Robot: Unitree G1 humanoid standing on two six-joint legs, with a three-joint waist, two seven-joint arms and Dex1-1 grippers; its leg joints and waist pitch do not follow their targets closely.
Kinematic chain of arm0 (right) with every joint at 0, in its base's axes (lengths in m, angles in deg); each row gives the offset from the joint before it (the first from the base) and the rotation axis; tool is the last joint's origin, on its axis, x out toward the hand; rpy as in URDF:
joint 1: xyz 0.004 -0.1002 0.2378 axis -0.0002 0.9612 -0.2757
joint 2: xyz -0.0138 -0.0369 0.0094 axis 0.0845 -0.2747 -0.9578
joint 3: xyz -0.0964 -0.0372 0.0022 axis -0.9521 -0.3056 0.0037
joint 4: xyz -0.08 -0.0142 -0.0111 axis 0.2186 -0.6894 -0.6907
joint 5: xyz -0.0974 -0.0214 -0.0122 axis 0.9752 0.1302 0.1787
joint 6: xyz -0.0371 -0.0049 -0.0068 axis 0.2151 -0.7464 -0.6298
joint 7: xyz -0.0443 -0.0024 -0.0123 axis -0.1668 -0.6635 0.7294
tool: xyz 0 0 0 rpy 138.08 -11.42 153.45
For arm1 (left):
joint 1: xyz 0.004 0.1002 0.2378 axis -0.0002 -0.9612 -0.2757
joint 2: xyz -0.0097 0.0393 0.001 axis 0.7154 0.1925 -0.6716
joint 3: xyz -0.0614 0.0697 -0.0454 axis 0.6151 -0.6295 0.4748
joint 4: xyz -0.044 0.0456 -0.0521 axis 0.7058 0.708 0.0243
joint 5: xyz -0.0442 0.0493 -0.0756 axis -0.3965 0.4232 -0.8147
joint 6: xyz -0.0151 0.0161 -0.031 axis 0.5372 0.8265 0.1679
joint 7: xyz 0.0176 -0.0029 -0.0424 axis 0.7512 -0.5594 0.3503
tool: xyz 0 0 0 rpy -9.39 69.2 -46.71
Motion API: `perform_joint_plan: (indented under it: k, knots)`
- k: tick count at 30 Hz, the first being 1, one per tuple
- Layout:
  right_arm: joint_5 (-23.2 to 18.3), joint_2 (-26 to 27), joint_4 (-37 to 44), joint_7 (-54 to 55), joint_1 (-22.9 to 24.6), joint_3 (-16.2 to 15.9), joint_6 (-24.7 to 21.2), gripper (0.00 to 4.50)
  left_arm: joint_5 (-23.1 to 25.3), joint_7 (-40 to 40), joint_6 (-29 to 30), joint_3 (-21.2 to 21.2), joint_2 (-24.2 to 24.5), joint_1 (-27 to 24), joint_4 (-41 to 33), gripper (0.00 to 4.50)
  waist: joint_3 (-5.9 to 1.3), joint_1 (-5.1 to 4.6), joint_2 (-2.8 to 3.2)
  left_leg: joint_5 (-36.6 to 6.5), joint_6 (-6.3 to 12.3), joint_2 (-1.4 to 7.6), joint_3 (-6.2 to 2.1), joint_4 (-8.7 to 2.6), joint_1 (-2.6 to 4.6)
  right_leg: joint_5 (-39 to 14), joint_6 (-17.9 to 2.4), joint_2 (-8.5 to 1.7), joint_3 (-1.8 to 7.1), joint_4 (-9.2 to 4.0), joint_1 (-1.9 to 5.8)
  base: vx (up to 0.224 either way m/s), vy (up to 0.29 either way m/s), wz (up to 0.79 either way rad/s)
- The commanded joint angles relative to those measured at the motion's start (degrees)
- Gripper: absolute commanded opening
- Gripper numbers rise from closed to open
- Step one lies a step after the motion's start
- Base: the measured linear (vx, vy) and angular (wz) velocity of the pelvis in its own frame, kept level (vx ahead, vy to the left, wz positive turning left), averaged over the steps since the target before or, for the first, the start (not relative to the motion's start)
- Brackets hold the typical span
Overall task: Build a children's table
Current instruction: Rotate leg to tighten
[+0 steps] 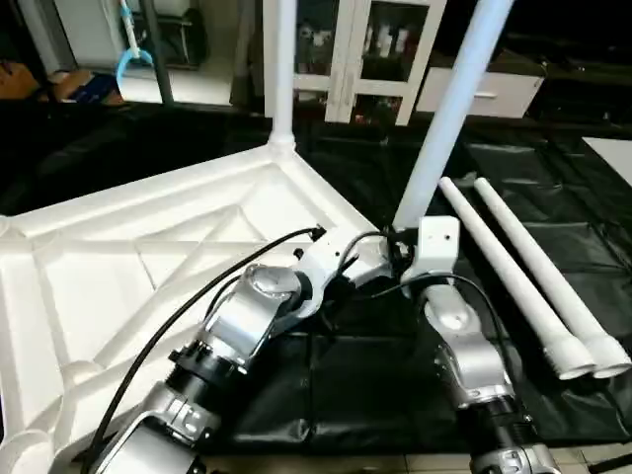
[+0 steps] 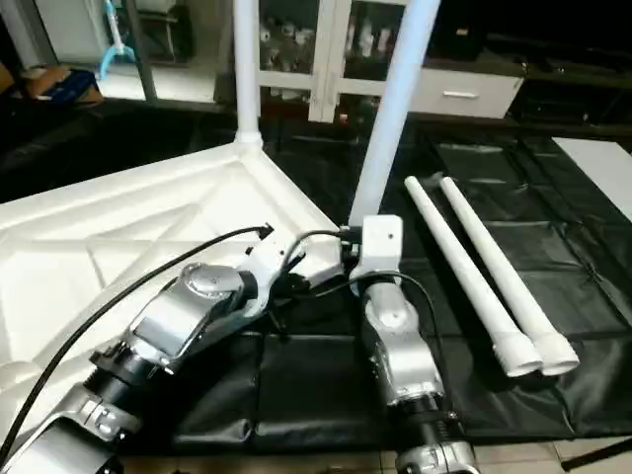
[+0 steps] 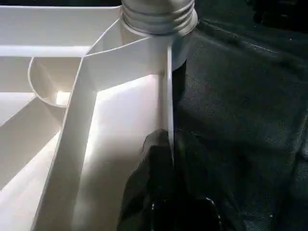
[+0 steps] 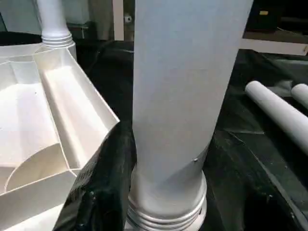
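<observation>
At the near right corner of the upturned tabletop (image 1: 148,247), my left fingers (image 3: 166,159) are pinched shut on the thin side wall, one pad inside the rim and one outside, just short of the corner socket. My right fingers (image 4: 103,183) stand about half open around the base of the leg (image 1: 449,109) seated in that socket; one dark finger lies against the tube just above its ribbed collar. The other finger is on the opposite side of the tube, but I cannot confirm a firm grip.

Progress: two legs stand in sockets. The far leg (image 1: 279,69) rises upright at the far corner. The leg at my right hand leans to the right and looks, to my judgement, not yet fully home. Two spare legs (image 1: 523,272) lie side by side on the black-covered desk (image 1: 355,375), to the right and well apart from the tabletop, collared ends nearest me. So roughly half the legs are fitted; two sockets on the left remain to be filled, then the table must be turned over.

Appearance: white plastic, underside up, deep rim, crossing ribs, rounded corner sockets. Legs are long, smooth, tapered white tubes with ribbed ends.
</observation>
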Motion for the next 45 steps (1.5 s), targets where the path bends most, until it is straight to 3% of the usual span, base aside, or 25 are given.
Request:
perform_joint_plan:
  k: [1, 2, 4, 10, 12, 14, 16, 17, 24, 26, 27, 28, 29, 30, 31, 32, 34, 37, 39, 42, 45]
  knots:
    - [-0.2, -0.6, -2.8, -0.3, 0.6, 2.6, -0.4, 1.88, 0.4, 0.4, 0.4, 0.8, 0.5, 0.0, -0.4, 0.00, -3.28, -0.08, 0.26, -15.9, -0.60, 1.76, -1.16, -4.37, 0.52, -13.9, -7.7, -3.10, 1.77, -4.72, 1.60, 0.000, 0.000, 0.00]
    - [-2.6, -0.2, -0.7, -6.3, 1.2, 0.8, 1.6, 2.23, 0.5, 0.4, 0.8, 0.7, 1.1, -0.2, -0.8, 0.00, -3.22, -0.06, 0.29, -15.9, -0.53, 1.77, -1.20, -4.41, 0.51, -13.8, -7.8, -3.09, 1.76, -4.69, 1.61, 0.000, 0.000, 0.00]
    - [-2.9, 0.0, 1.1, -7.3, 1.9, 0.0, 2.1, 2.58, 0.5, 0.5, 1.1, 0.6, 1.5, -0.3, -0.8, 0.00, -3.20, 0.02, 0.23, -15.5, 0.18, 1.82, -1.18, -4.43, 0.34, -13.0, -8.1, -3.13, 1.78, -4.64, 1.87, 0.000, 0.000, 0.00]
    - [-4.2, -0.1, 7.5, -9.8, 5.1, -1.7, 1.5, 3.04, 0.5, 0.1, 0.8, 1.2, 3.5, -0.9, -0.5, 0.00, -3.24, -0.21, 0.20, -14.0, 0.40, 1.84, -1.23, -4.45, 0.17, -12.0, -8.5, -3.13, 1.76, -4.45, 2.06, 0.000, 0.000, 0.00]
    - [-3.9, -0.5, 8.8, -10.3, 5.9, -1.9, 1.5, 3.11, 0.5, 0.0, 0.6, 1.4, 3.9, -1.0, -0.3, 0.00, -3.21, -0.47, 0.24, -14.7, 0.39, 1.81, -1.26, -4.48, 0.17, -13.2, -8.6, -3.12, 1.73, -4.55, 1.98, 0.000, 0.000, 0.00]
    - [-3.3, -0.9, 9.9, -10.7, 6.6, -2.0, 1.5, 3.49, 0.4, 0.0, 0.4, 1.6, 4.2, -0.9, -0.2, 0.00, -3.10, -0.59, 0.31, -15.6, 0.17, 1.88, -1.22, -4.48, 0.31, -14.2, -8.4, -3.07, 1.81, -4.74, 1.74, 0.000, 0.000, 0.00]
    - [-0.9, -2.9, 11.6, -11.6, 8.1, -3.6, 1.0, 3.49, 0.6, -0.6, -1.8, 1.4, 4.9, -0.8, 0.3, 0.00, -3.10, -0.54, 0.27, -15.7, 0.13, 1.89, -1.29, -4.51, 0.25, -14.6, -8.3, -3.08, 1.82, -4.80, 1.80, 0.000, 0.000, 0.00]
    - [0.4, -3.7, 12.4, -11.5, 8.8, -3.9, 0.3, 3.77, 0.8, -0.6, -2.3, 1.3, 5.2, -0.6, 0.6, 0.00, -3.11, -0.52, 0.21, -15.0, 0.13, 1.85, -1.21, -4.44, 0.23, -13.6, -8.2, -3.00, 1.87, -4.72, 1.82, 0.000, 0.000, 0.00]
    - [3.7, -7.5, 15.6, -11.5, 13.1, -4.7, -5.2, 3.85, 0.7, 1.5, -6.7, 3.1, 4.5, 2.3, 6.2, 0.00, -2.82, -0.73, 0.05, -17.4, 0.05, 1.58, -1.20, -4.49, 0.29, -18.3, -7.0, -2.87, 1.90, -5.42, 1.55, 0.000, 0.000, 0.00]
    - [4.6, -7.7, 16.4, -10.1, 14.6, -4.6, -7.4, 3.85, 0.1, 5.0, -12.6, 5.4, 2.6, 4.9, 10.5, 0.00, -2.82, -0.70, 0.62, -18.7, -0.27, 1.55, -1.43, -4.56, 0.34, -20.2, -6.6, -3.00, 1.85, -5.56, 1.41, 0.000, 0.000, 0.00]
    - [4.6, -7.7, 16.4, -10.1, 14.6, -4.6, -7.4, 3.85, 0.1, 5.0, -12.6, 5.4, 2.6, 4.9, 10.5, 0.00, -2.81, -0.90, 0.29, -19.0, -0.24, 1.49, -1.40, -4.55, 0.24, -20.7, -6.4, -2.96, 1.82, -5.80, 1.43, 0.000, 0.000, 0.00]
    - [4.6, -7.7, 16.4, -10.1, 14.8, -4.7, -7.6, 3.85, 0.0, 5.3, -13.1, 5.7, 2.3, 5.2, 10.9, 0.00, -3.06, -0.96, 0.02, -18.1, -0.24, 1.55, -1.65, -4.55, -0.12, -20.2, -6.4, -3.23, 1.76, -5.38, 1.98, 0.000, 0.000, 0.00]
    - [4.9, -7.7, 16.5, -9.9, 15.0, -4.8, -7.9, 3.85, -0.3, 6.0, -14.3, 6.3, 1.9, 5.7, 11.7, 0.00, -3.01, -0.98, 0.11, -16.8, 0.26, 1.47, -1.66, -4.55, -0.44, -19.3, -6.4, -3.23, 1.78, -5.37, 2.01, 0.000, 0.000, 0.00]
    - [5.6, -7.8, 16.7, -10.4, 15.7, -6.1, -9.0, 3.89, -2.2, 5.8, -15.8, 7.9, 0.3, 7.2, 12.9, 0.55, -2.92, -0.87, 0.37, -17.2, 0.58, 1.40, -1.37, -4.32, 0.07, -19.4, -6.7, -3.06, 1.82, -5.71, 1.47, 0.000, 0.000, 0.00]
    - [5.6, -7.6, 16.9, -10.6, 16.0, -6.4, -9.3, 3.89, -2.8, 5.4, -15.8, 8.2, 0.0, 7.5, 13.1, 0.55, -3.09, -0.75, 0.33, -17.2, 0.72, 1.46, -1.31, -4.15, 0.35, -19.0, -7.1, -3.12, 1.86, -5.65, 1.40, 0.000, 0.000, 0.00]
    - [5.5, -7.5, 17.1, -10.8, 16.1, -6.5, -9.6, 3.89, -2.9, 5.3, -15.9, 8.2, -0.2, 7.8, 13.2, 0.55, -3.35, -0.48, 0.39, -15.6, 1.25, 1.63, -1.36, -4.08, 0.14, -15.9, -8.5, -3.33, 1.95, -5.29, 1.76, 0.000, 0.000, 0.00]
    - [5.6, -7.4, 17.3, -11.0, 16.1, -6.9, -9.9, 3.89, -2.7, 5.9, -16.6, 8.1, -0.3, 7.9, 13.2, 0.76, -3.37, -0.28, 0.72, -12.9, 1.97, 1.85, -1.25, -4.08, 0.00, -9.8, -10.2, -3.11, 1.81, -4.71, 1.74, 0.000, 0.000, 0.00]
    - [6.0, -7.4, 18.1, -11.1, 16.2, -7.3, -10.9, 3.89, -2.7, 7.4, -19.9, 8.7, -0.8, 7.9, 13.4, 1.00, -3.53, 0.14, 0.64, -8.4, 3.49, 1.87, -1.21, -3.84, -0.18, -2.1, -12.1, -3.20, 1.77, -3.82, 2.46, 0.000, 0.000, 0.00]
    - [6.1, -7.4, 18.6, -11.0, 16.4, -7.4, -11.6, 3.89, -3.6, 7.1, -20.7, 9.8, -1.1, 7.8, 13.0, 1.03, -3.56, 0.33, 0.70, -7.1, 4.17, 1.91, -1.13, -3.74, -0.03, 0.1, -13.0, -3.26, 1.74, -3.60, 2.57, 0.000, 0.000, 0.00]
    - [6.3, -7.3, 19.1, -11.1, 16.5, -7.4, -12.0, 3.89, -4.6, 3.7, -19.6, 10.1, 0.8, 6.7, 9.3, 1.03, -3.44, 0.57, 0.60, -7.8, 4.22, 1.99, -1.03, -3.80, 0.17, -1.5, -13.5, -3.35, 1.75, -3.71, 2.49, 0.000, 0.000, 0.00]
    - [6.4, -7.3, 19.3, -11.1, 16.6, -7.5, -12.2, 3.89, -4.8, 1.8, -19.2, 10.1, 1.9, 6.1, 7.6, 1.03, -3.02, 0.42, 0.81, -11.5, 2.44, 2.07, -1.03, -4.16, 0.36, -7.1, -12.3, -3.25, 1.76, -4.21, 2.14, 0.000, 0.000, 0.00]
